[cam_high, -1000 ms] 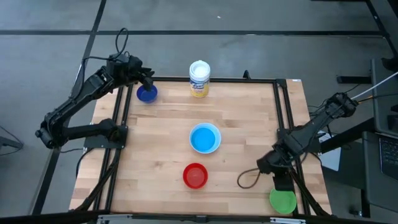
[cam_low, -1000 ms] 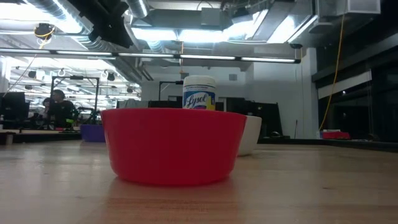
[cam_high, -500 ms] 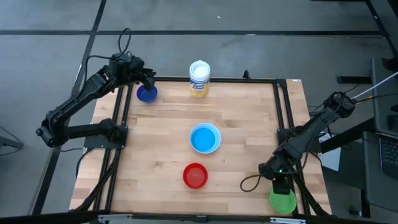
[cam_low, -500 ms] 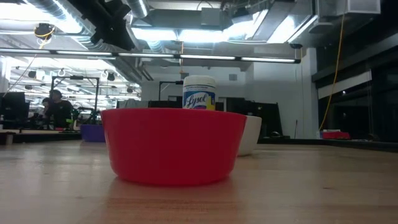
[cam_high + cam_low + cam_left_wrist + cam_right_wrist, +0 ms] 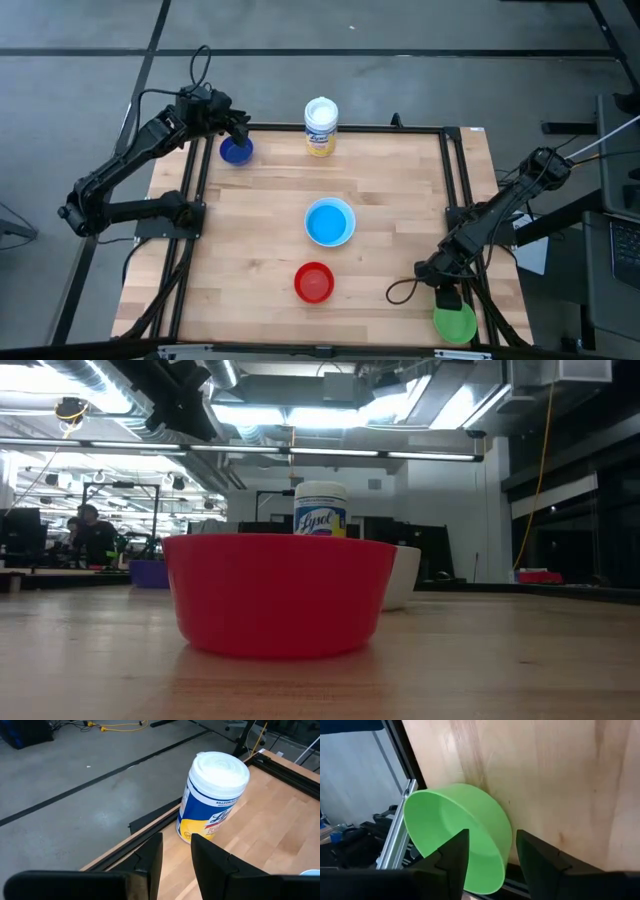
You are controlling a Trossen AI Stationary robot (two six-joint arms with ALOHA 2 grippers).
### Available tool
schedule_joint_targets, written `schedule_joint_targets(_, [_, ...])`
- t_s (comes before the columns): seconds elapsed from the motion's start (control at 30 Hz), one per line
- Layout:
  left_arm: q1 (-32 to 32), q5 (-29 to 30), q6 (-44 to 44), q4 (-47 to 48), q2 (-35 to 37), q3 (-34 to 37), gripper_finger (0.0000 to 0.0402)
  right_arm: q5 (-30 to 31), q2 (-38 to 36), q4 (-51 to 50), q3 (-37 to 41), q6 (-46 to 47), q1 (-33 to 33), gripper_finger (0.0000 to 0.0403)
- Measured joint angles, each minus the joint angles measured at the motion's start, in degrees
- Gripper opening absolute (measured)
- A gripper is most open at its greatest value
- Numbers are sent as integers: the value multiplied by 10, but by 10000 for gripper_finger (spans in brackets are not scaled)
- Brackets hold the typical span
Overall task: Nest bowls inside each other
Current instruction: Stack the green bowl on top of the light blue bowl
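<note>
Right gripper (image 5: 489, 851) low at the table's (image 5: 400, 210) front-right corner, fingers (image 5: 452, 855) spread apart with a clear gap, straddling the rim of the green bowl (image 5: 462, 837) without visibly pinching it; contact with the rim not certain. Green bowl (image 5: 455, 323) upright near the corner, on the boards just inside the right frame rail, mouth facing straight up. Left gripper (image 5: 175, 857) at the back-left corner, fingers parted by a narrow gap, nothing visible between them in the left wrist view, aimed toward the canister (image 5: 212, 795); gripper well above the dark blue bowl (image 5: 236, 151), not gripping its rim. Dark blue bowl upright, mouth up, close to the back-left corner. Canister (image 5: 320, 126) standing upright at the middle of the back edge. Teal-blue bowl (image 5: 328, 221) seated inside the white bowl (image 5: 347, 233) near the table's centre, both mouth up. Red bowl (image 5: 314, 283) alone, upright, nearer the front edge, well apart from the nested 2. Round bowls, so no long axis to speak of.
</note>
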State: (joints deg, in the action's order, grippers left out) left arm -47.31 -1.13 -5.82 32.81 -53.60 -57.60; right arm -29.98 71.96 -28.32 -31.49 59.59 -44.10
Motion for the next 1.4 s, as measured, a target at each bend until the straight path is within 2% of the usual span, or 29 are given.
schedule_joint_targets(0.23, [0, 0, 0, 4, 0, 0, 98, 6, 0, 33, 19, 1, 0, 151])
schedule_joint_targets(0.47, [0, -4, -5, 4, 0, 0, 98, 6, 0, 87, 39, 30, 0, 160])
schedule_joint_targets(0.67, [0, -6, -5, 4, 0, 0, 98, 13, 0, 91, 39, 30, 0, 159])
schedule_joint_targets(1.0, [0, -12, -9, 5, -3, 0, 98, 21, 0, 123, 39, 30, 0, 134])
schedule_joint_targets(1.27, [1, -15, -9, 4, -19, 0, 98, 30, 0, 126, 39, 28, 0, 77])
schedule_joint_targets(1.4, [11, -14, -4, 0, -29, 0, 98, 27, 0, 119, 39, 8, -1, 67])
